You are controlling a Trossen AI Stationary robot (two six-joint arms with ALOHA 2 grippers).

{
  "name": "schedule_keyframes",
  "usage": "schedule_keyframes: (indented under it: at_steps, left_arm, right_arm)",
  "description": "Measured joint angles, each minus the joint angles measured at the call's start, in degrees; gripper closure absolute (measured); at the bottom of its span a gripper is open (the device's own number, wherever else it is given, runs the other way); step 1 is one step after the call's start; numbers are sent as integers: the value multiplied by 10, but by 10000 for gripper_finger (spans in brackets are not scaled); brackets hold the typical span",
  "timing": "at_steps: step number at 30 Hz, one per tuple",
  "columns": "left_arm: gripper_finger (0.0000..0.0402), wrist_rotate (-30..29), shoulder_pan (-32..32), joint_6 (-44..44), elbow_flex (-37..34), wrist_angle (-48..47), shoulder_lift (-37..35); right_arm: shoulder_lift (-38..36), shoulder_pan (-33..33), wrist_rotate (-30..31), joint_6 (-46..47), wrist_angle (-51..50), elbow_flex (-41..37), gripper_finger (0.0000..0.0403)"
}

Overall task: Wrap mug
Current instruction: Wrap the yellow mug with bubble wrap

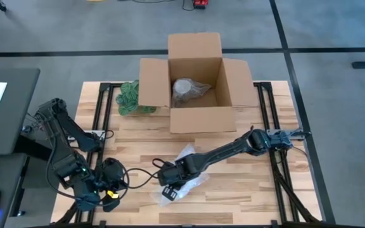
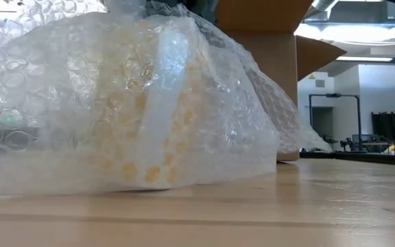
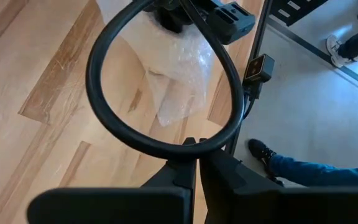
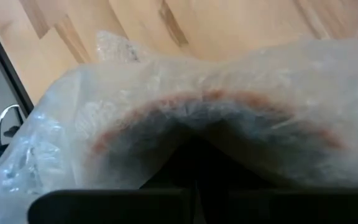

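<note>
While the left pincer (image 1: 109, 197) waits closed and empty at the desk's (image 1: 233, 202) front-left corner, the right pincer (image 1: 168, 183) presses into the bubble wrap (image 1: 184, 180) near the front edge, seemingly pinning it around the mug, though its grip is hidden.

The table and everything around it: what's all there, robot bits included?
Cardboard box: one, brown, open, far middle of table.
Wrapped bundle: one, clear wrap, inside the box.
Green bubble wrap: one pile, beside the box's left flap.
Bubble-wrapped mug: one, clear wrap over something yellowish, near edge, under the right gripper.
Table: one, light wood.
People's feet: several shoes, dark and light, on the floor.
Left gripper: dark, shut, near left corner.
Right gripper: dark, on the mug.
</note>
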Motion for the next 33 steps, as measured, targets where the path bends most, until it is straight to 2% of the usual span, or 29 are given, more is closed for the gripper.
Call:
schedule_keyframes:
  at_steps: [10, 17, 22, 25, 33]
  left_arm:
    - [402, 0, -1, 19, 0, -1, 0]
    - [402, -3, -4, 23, 0, 0, 0]
    - [402, -3, -12, 28, 0, 1, 0]
    - [402, -3, -12, 28, 0, 1, 1]
    - [402, -9, -18, 33, 0, 2, 1]
  right_arm:
    - [3, -7, -11, 0, -97, 148, 403]
    - [-35, -7, -41, 42, -99, 139, 403]
    - [-42, 4, -93, 63, -30, 141, 403]
    - [-23, 13, -91, 67, -26, 141, 403]
    - [13, 13, -42, 88, -102, 143, 403]
